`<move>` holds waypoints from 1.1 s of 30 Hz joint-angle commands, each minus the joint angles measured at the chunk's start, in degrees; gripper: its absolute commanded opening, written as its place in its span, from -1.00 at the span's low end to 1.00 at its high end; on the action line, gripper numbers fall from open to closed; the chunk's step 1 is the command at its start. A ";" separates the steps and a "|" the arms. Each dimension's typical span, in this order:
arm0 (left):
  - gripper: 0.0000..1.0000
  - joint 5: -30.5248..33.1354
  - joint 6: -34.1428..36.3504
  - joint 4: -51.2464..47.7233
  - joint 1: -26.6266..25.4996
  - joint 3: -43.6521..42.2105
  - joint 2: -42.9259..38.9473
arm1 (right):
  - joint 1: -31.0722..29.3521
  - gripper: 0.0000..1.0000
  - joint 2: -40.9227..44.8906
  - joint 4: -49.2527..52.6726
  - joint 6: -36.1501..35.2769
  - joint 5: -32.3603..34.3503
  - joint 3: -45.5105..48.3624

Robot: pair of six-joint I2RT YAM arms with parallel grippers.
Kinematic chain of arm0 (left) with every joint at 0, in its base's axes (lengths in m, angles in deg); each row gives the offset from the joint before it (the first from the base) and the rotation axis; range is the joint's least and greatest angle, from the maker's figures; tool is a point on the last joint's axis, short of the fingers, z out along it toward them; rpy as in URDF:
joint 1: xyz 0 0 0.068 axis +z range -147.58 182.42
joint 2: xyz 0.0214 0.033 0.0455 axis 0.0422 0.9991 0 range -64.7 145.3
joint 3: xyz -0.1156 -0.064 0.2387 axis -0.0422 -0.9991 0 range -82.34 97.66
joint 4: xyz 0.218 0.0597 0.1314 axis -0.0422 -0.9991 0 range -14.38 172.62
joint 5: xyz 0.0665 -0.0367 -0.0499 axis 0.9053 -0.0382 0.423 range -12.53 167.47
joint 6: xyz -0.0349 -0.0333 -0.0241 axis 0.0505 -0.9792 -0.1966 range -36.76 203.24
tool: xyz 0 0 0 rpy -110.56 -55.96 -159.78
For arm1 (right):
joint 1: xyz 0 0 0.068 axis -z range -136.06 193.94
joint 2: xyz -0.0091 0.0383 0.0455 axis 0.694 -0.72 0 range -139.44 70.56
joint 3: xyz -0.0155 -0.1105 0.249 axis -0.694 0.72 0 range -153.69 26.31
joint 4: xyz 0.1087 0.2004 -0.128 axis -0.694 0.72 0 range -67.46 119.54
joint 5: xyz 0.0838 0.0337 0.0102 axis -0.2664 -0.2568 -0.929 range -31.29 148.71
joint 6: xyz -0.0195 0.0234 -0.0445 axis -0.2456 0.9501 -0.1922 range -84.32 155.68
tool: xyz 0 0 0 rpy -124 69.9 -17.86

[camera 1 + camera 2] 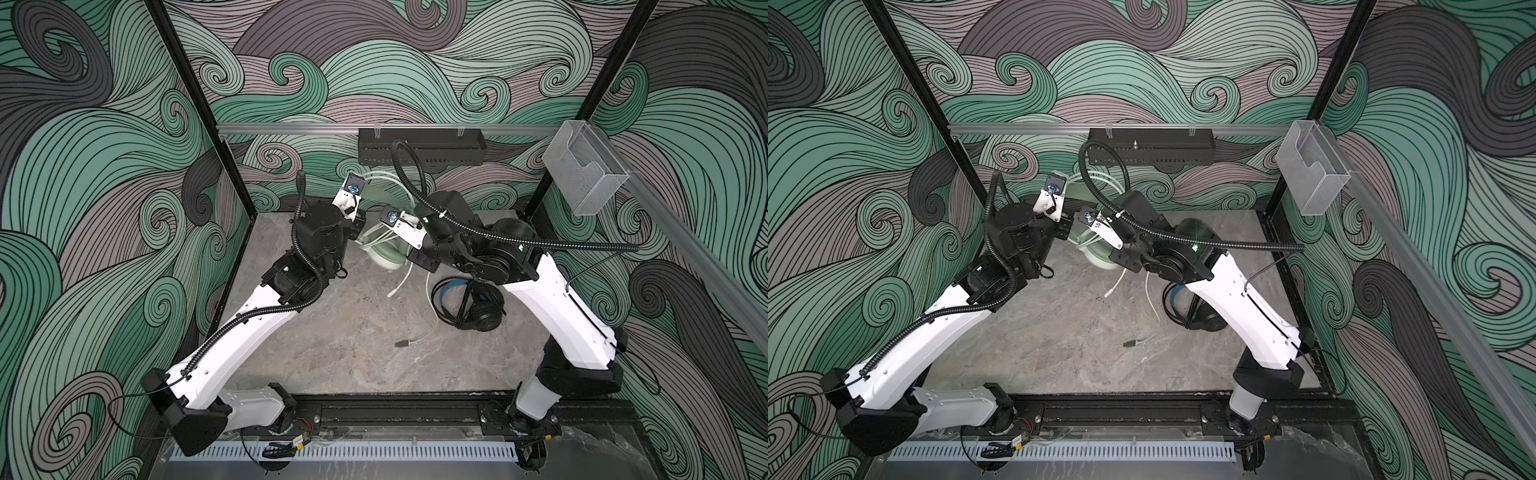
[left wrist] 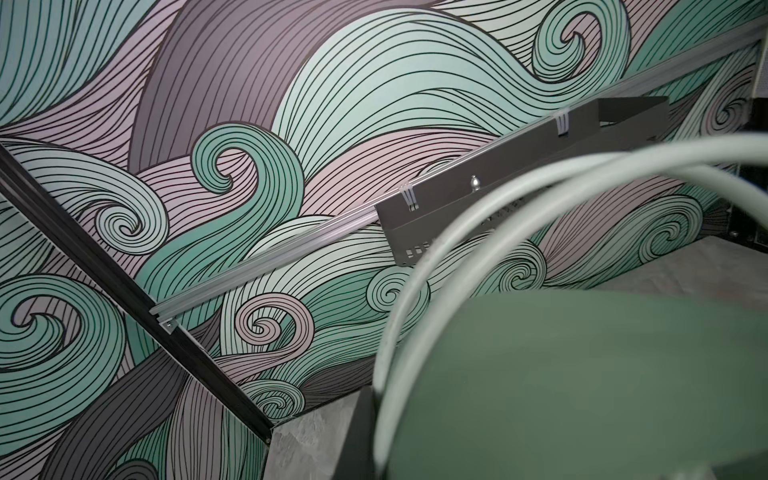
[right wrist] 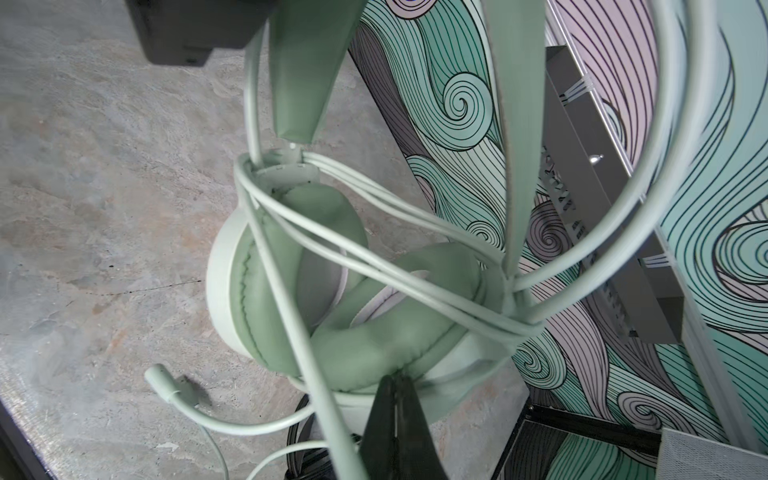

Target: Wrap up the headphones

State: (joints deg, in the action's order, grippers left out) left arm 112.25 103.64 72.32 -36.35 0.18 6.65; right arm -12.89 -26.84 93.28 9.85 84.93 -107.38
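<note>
The mint-green headphones [image 1: 386, 255] [image 1: 1096, 254] hang well above the grey table at the back, ear cups [image 3: 316, 299] downward. Several turns of white cable [image 3: 374, 232] cross between the cups, and more loops rise around the headband [image 2: 582, 374]. My left gripper [image 1: 360, 222] [image 1: 1064, 225] is shut on the headband's top; one dark finger [image 2: 359, 436] shows against it. My right gripper [image 3: 395, 380] [image 1: 409, 254] is shut, tips at the lower ear pad, with a cable strand [image 3: 328, 411] passing beside it. The cable's dark plug [image 1: 401, 343] lies on the table. The black headphones [image 1: 473, 309] [image 1: 1200, 318] lie under the right arm.
A black perforated tray [image 1: 419, 146] hangs on the back wall rail, close behind the raised cable loops. A grey metal mesh box [image 1: 586, 174] is fixed to the right wall rail. Black frame posts stand at both back corners. The mint headset's microphone boom [image 3: 162, 376] hangs down toward the table.
</note>
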 commanded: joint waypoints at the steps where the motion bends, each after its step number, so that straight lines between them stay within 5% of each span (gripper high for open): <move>1: -1.00 0.28 -2.65 -13.25 1.50 1.16 -2.38 | -0.39 -0.93 4.55 -7.29 -3.14 11.16 -0.98; 16: -1.00 -8.09 -12.48 -24.16 2.64 1.28 -10.39 | -1.01 -0.81 13.09 -17.35 -3.08 11.82 14.93; 23: -1.00 -14.06 -22.42 -30.10 3.08 5.82 -11.32 | 7.24 -0.79 18.30 -22.87 6.55 0.21 24.26; 33: -1.00 -20.27 -32.42 -30.79 3.17 6.97 -13.16 | 10.23 -0.72 22.97 -35.27 10.40 -13.01 36.10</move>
State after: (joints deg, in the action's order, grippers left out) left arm 94.97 77.94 39.90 -33.63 3.94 -4.95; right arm -3.43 -5.84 65.24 17.37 77.89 -74.27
